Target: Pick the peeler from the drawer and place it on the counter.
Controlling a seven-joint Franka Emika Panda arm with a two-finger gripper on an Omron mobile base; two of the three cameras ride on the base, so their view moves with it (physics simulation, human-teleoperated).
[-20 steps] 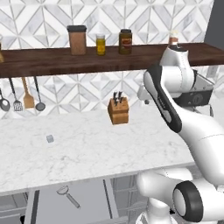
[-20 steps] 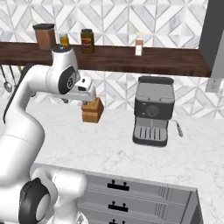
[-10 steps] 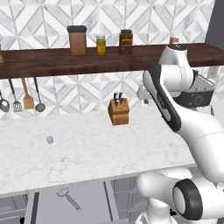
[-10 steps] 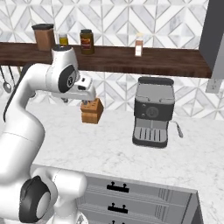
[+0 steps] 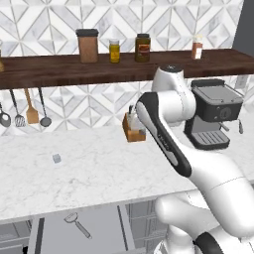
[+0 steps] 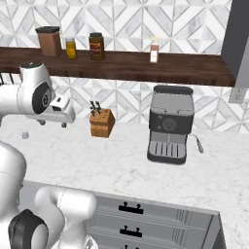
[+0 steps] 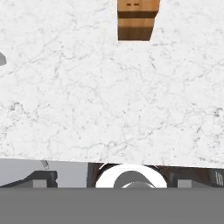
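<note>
The peeler (image 5: 76,223) lies on the flat grey floor of the open drawer (image 5: 101,233), below the front edge of the white marble counter (image 5: 89,173). Its looped head points towards the counter. My gripper (image 6: 53,124) hangs over the counter's left part, pointing down, well above the surface and left of the knife block. Its two dark fingertips stand apart with nothing between them, so it is open. In the hand view the counter (image 7: 109,96) lies below me, with a strip of the drawer (image 7: 65,173) at the bottom left.
A wooden knife block (image 5: 134,132) stands at the back of the counter, with a dark coffee machine (image 5: 213,119) to its right. A tiny grey cube (image 5: 56,158) lies on the left. Utensils (image 5: 31,111) hang under the jar shelf (image 5: 74,69).
The arm has swung left and lower, uncovering the coffee machine in the left base view. The hand has come down left of the knife block. The peeler has not moved.
</note>
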